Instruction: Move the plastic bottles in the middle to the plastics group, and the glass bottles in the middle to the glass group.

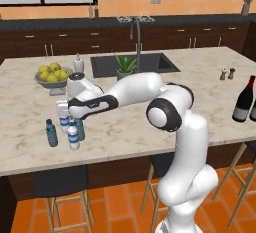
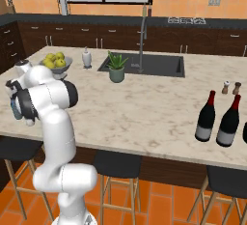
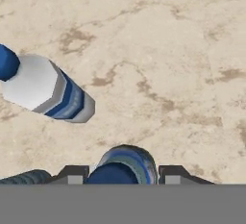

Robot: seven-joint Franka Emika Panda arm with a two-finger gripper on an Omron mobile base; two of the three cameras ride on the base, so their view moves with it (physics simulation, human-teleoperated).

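Note:
My gripper (image 3: 124, 175) is shut on a blue-capped water bottle (image 3: 129, 160) that stands upright between its fingertips (image 3: 73, 175), seen from above. A second water bottle (image 3: 48, 91), with a blue label, stands just beyond it. The ribbed side of a third shows at the lower left (image 3: 24, 177). In the left base view the gripper (image 1: 65, 113) hangs low over the plastics group (image 1: 73, 137) near the counter's left front. The glass group of dark wine bottles (image 2: 206, 118) stands at the counter's right end, also seen in the left base view (image 1: 245, 99).
A bowl of lemons (image 1: 52, 79) and a white soap dispenser (image 1: 78, 63) stand behind the gripper. A potted plant (image 1: 125, 67) sits by the sink (image 1: 150, 63), with two small shakers (image 1: 227, 73) at the right. Stools (image 1: 62, 184) stand under the counter's front edge.

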